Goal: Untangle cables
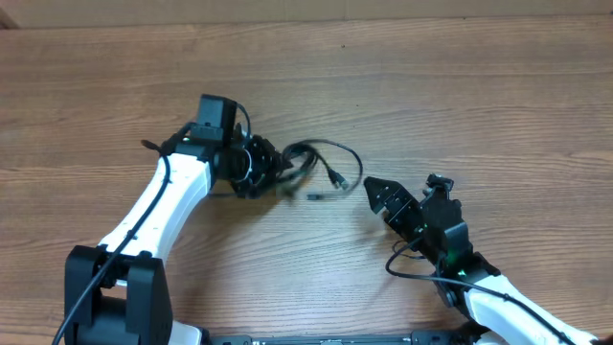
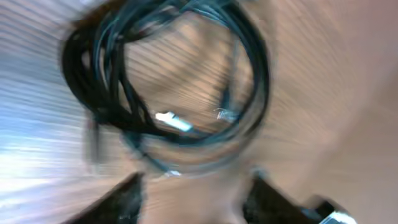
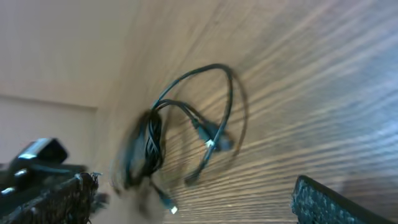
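The cables [image 1: 330,153] form a thin black tangle over the wooden table [image 1: 460,86], a coiled bunch in the air on the left and a loose loop with small plugs [image 1: 337,178] on the right. My left gripper [image 1: 272,172] is right at the coiled end. In the blurred left wrist view its fingers [image 2: 118,202] stand apart just short of the coil [image 2: 168,81], nothing between them. My right gripper [image 1: 375,195] is open, a short way right of the loop. The right wrist view shows the cables [image 3: 186,130] ahead of its wide-spread fingers [image 3: 329,202].
A thicker black wire [image 1: 412,270] loops off the right arm near the table's front. The arm bases [image 1: 115,297] stand at the front edge. Bare wood lies behind and to both sides of the tangle.
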Robot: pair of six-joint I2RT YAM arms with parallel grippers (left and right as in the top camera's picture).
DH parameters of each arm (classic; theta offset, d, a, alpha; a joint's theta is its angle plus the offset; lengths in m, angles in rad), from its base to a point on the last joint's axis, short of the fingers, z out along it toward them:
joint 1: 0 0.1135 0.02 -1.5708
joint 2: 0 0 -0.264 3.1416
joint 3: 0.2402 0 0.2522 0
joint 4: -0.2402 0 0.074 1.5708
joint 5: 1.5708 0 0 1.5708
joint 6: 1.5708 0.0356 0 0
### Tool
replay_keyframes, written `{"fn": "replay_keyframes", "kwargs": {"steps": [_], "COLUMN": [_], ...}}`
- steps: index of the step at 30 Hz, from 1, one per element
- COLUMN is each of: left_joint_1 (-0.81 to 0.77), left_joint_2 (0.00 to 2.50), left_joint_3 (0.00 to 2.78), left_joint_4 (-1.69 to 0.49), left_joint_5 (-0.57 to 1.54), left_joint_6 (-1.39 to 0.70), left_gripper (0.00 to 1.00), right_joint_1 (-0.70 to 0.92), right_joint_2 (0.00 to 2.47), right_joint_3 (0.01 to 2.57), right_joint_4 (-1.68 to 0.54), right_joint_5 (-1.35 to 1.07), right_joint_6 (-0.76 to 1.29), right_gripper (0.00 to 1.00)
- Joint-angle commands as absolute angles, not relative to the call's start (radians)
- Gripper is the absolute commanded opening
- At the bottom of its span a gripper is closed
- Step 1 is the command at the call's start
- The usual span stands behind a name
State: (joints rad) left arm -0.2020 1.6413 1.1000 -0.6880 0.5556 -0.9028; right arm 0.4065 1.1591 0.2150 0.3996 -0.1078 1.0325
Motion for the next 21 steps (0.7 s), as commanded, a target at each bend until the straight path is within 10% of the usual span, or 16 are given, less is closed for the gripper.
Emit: {"fn": "replay_keyframes", "kwargs": {"steps": [1, 3, 9, 21], "left_joint_1": [-0.217, -0.219, -0.220, -0.238], "left_joint_2": [1.629, 1.629, 1.629, 1.645], "left_joint_3": [1.102, 1.101, 1.101, 1.099], "left_joint_4": [-0.756, -0.791, -0.809, -0.889], "left_joint_5": [0.345, 0.320, 0.284, 0.320], "left_joint_6": [-0.756, -0.756, -0.760, -1.287], "left_gripper": [0.74, 0.92, 0.92, 0.64], "right_joint_1": [0.403, 0.403, 0.403, 0.403], "right_joint_2": [1.103, 1.085, 1.084, 1.084], "right_joint_3": [0.218, 0.218, 0.218, 0.218], "right_joint_4": [0.403, 0.403, 0.364, 0.286], "right_joint_5": [-0.136, -0.146, -0.218, -0.271], "right_joint_6": [0.956, 0.957, 0.964, 0.963], "right_gripper": [1.00, 1.00, 1.00, 1.00]}}
